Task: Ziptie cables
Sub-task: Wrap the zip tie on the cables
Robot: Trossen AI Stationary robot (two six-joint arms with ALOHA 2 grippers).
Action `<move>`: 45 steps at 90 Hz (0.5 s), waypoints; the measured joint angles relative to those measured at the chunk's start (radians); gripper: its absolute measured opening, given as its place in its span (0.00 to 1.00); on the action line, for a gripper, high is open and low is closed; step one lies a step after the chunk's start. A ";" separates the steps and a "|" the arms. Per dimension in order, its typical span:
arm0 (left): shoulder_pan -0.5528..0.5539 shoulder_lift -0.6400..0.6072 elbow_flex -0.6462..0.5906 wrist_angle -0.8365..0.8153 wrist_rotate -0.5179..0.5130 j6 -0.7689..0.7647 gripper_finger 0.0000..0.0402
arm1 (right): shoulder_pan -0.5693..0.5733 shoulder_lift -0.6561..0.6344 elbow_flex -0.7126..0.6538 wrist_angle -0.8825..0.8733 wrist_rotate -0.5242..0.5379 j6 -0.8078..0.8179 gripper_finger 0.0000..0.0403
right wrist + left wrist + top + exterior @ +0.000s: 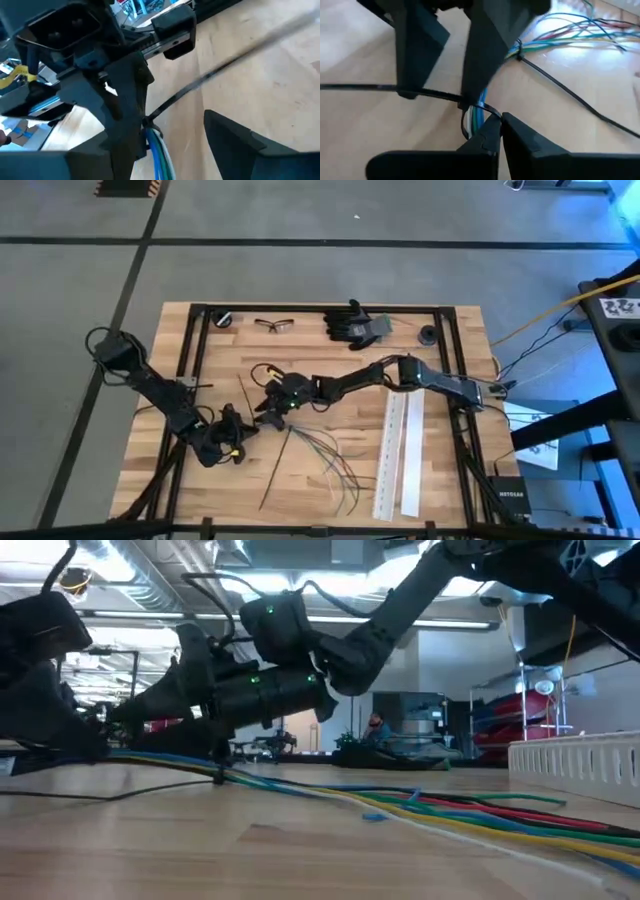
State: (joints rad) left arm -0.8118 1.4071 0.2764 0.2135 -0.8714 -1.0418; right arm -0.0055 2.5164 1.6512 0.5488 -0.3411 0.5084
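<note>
A wooden table point(330, 365) stood in the high view. The cables point(325, 452) fanned toward its near edge, bundled at their far-left end. The left gripper point(499, 120) pinched a ziptie at that bundle. The right gripper point(172, 132) stood open around a black ziptie point(560, 90). The word NETGEAR was legible.

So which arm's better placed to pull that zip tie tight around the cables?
Probably right. The right gripper is open, with the zip tie tail running past its fingertips. The left gripper is pinched at the loop around the cables, so it seems to be anchoring.
</note>
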 joint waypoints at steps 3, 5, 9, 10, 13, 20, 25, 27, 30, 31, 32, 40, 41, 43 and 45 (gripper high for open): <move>0.007 0.000 0.000 0.000 0.000 -0.003 0.00 | 0.000 0.000 0.000 -0.001 0.018 -0.009 0.51; 0.011 0.000 0.000 0.000 0.000 -0.004 0.00 | 0.000 0.001 0.000 -0.001 0.029 -0.016 0.51; 0.017 0.000 0.000 0.001 0.000 -0.004 0.01 | 0.000 0.001 -0.001 0.002 0.040 -0.020 0.51; 0.019 0.000 0.000 0.001 0.000 -0.004 0.01 | 0.000 0.002 -0.001 0.003 0.042 -0.020 0.51; 0.024 0.000 0.000 0.003 0.002 -0.005 0.02 | 0.000 0.002 -0.001 0.007 0.044 -0.021 0.51; 0.042 0.000 0.000 0.004 0.035 0.000 0.06 | 0.000 0.002 -0.002 0.008 0.045 -0.022 0.51; 0.056 0.000 0.000 0.004 0.072 -0.001 0.11 | 0.000 0.002 -0.002 0.008 0.045 -0.023 0.51; 0.062 0.000 0.000 0.004 0.087 -0.004 0.13 | 0.000 0.002 -0.002 0.007 0.046 -0.024 0.51; 0.071 0.000 0.000 0.004 0.108 -0.006 0.16 | 0.000 0.002 -0.002 0.003 0.046 -0.033 0.51; 0.073 0.000 0.000 0.004 0.116 -0.005 0.17 | 0.000 0.002 -0.002 0.002 0.046 -0.037 0.51; 0.075 0.000 0.000 0.004 0.123 -0.003 0.18 | 0.000 0.002 -0.002 0.000 0.046 -0.041 0.51; 0.086 -0.016 0.000 0.005 0.192 0.019 0.26 | 0.000 0.002 -0.002 -0.004 0.048 -0.046 0.51; 0.088 -0.019 0.000 0.006 0.204 0.025 0.27 | 0.000 0.002 -0.002 -0.004 0.049 -0.046 0.51; 0.090 -0.028 0.000 0.004 0.227 0.031 0.29 | 0.000 0.002 -0.002 -0.004 0.051 -0.046 0.51; 0.093 -0.039 0.000 0.002 0.251 0.037 0.31 | 0.000 0.002 -0.002 -0.004 0.050 -0.046 0.51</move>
State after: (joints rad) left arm -0.7192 1.3678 0.2764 0.2160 -0.6207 -1.0050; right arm -0.0055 2.5183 1.6497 0.5448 -0.2907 0.4620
